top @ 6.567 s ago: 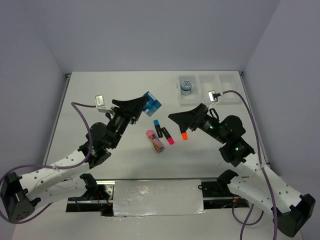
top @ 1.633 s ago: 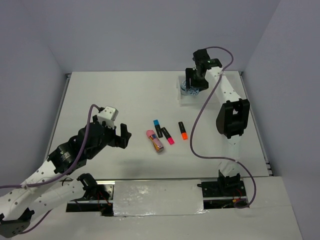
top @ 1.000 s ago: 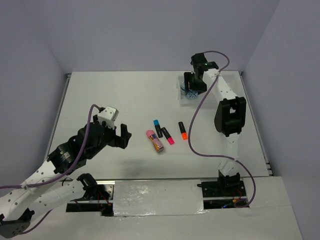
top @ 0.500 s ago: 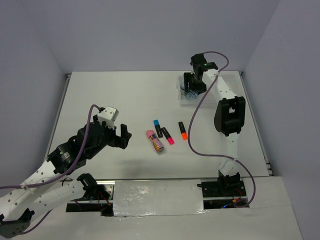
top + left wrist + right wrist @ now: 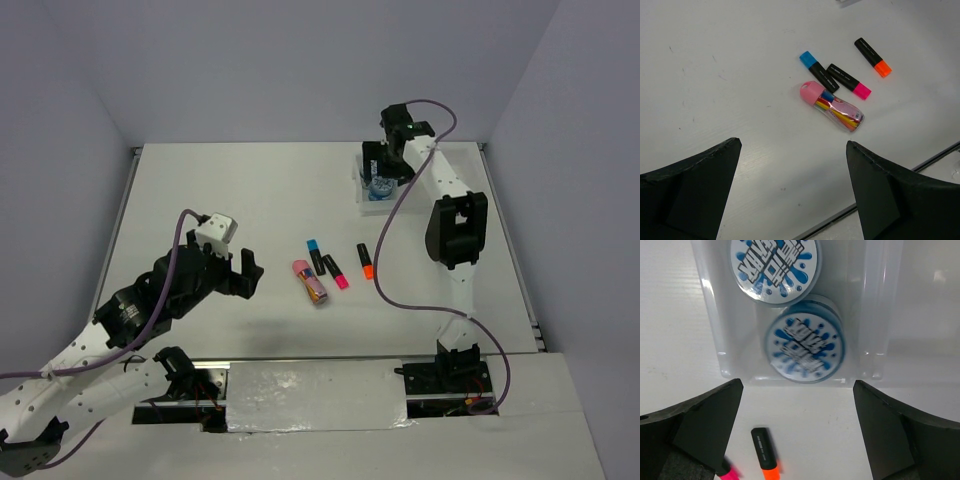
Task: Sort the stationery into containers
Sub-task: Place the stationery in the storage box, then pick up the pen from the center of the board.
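- The second tub now lies in the tray's end compartment, just beside the first tub. A few seconds ago that compartment held one tub, and the other was clamped in the left gripper over the worktop.
- The right gripper has let go. Its jaws stand wide apart and empty above the near wall of the tray, with nothing between them but the tub below. A moment ago it sat lower over the same compartment.
- The second tub's edge looks slightly smeared in the right wrist view, so it may only just have dropped and be settling.
- The left gripper has drawn back toward its own side and hangs spread and empty, looking down on what is left.
- Judging by this, the tubs are done. The other two compartments look empty.
- Still on the worktop, well apart from the tray, are the blue highlighter, the pink highlighter, the orange highlighter and the pink-capped clear bottle of coloured sticks.
- The orange highlighter lies nearest the tray, so it seems the natural next pick for the right arm.
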Controlling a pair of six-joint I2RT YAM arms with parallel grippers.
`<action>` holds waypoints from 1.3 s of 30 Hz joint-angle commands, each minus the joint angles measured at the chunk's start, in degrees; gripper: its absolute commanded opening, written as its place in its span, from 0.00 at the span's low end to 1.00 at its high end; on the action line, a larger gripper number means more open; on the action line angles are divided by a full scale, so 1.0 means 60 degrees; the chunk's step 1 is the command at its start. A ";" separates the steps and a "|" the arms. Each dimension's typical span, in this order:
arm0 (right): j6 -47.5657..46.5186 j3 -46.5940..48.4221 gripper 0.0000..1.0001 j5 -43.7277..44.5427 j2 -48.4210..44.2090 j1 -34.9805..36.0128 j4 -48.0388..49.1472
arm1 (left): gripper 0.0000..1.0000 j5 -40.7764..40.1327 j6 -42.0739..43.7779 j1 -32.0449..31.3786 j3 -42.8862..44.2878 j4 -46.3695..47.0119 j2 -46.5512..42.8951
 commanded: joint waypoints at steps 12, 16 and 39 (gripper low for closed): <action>0.0561 -0.2092 1.00 -0.0985 -0.3262 0.0150 0.1702 | 0.99 -0.0709 -0.0410 0.0064 0.0108 0.0212 -0.0019; 0.0504 -0.3766 1.00 -0.0372 -0.5911 0.0982 0.2263 | 0.99 -0.1807 -0.1231 0.0282 0.0312 -0.0255 0.0404; 0.1558 -1.0437 0.59 0.1197 -0.6858 0.3608 0.4226 | 0.99 -0.4681 -0.2478 0.0943 0.0694 -0.2015 0.0977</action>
